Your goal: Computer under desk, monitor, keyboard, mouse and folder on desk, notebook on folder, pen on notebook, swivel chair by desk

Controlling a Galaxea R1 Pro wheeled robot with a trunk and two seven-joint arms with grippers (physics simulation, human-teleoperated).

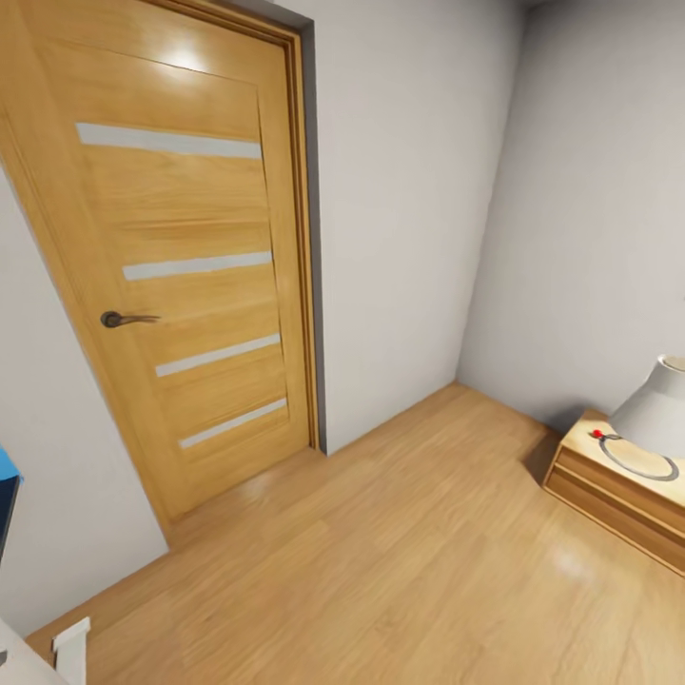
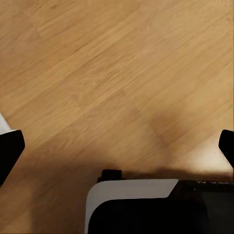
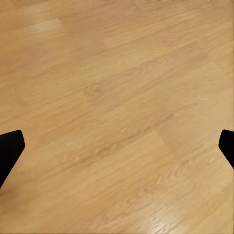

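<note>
A closed wooden door (image 1: 181, 266) with a dark handle (image 1: 119, 319) is seen far left, and a low wooden cabinet (image 1: 609, 495) with a white lamp (image 1: 656, 409) at right. Task items can't be located; a blue edge (image 1: 8, 476) at left can't be identified. Both grippers, left (image 2: 117, 146) and right (image 3: 117, 146), are spread wide and empty over the wood floor (image 1: 400, 552).

A room in a home. It has a wooden door (image 1: 181, 276), plank floor (image 1: 400, 561), plain walls (image 1: 409, 190). A lamp (image 1: 656, 409) sits on a low wooden cabinet (image 1: 609, 490).
</note>
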